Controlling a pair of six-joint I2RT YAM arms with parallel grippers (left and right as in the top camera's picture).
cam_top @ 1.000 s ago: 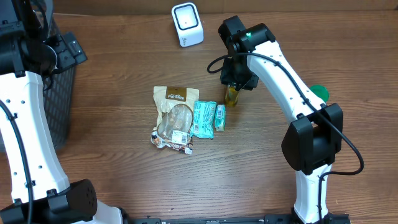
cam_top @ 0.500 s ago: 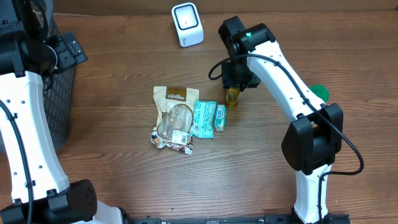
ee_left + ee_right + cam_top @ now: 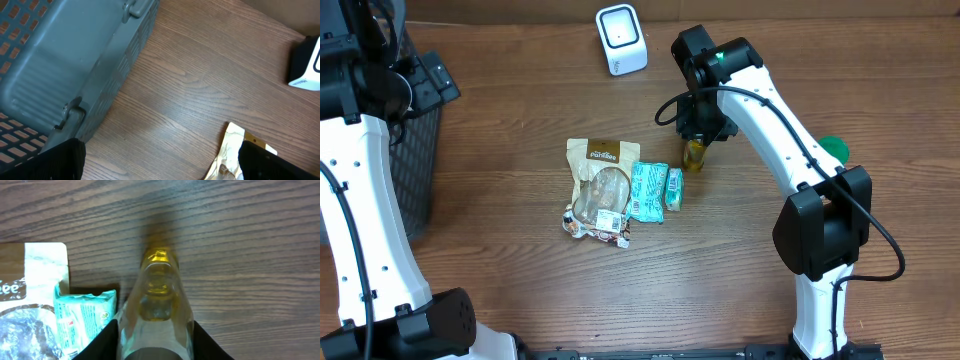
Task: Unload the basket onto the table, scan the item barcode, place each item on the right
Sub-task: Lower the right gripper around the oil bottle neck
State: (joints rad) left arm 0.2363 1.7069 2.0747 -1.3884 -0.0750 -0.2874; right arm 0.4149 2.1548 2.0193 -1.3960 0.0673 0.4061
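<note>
Right gripper (image 3: pixel 155 332) pinches the small yellow bottle (image 3: pixel 159 287), which stands upright, apart from the barcode scanner (image 3: pixel 621 38). Its glossy, rounded sides could slip or twist from a light grip during lifting.

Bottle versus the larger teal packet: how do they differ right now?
The bottle is clear and yellowish; the larger teal packet is opaque and printed. The bottle sits between the fingers of the right end effector; the packet lies free against the tan pouch. Both rest on the wooden table.
</note>
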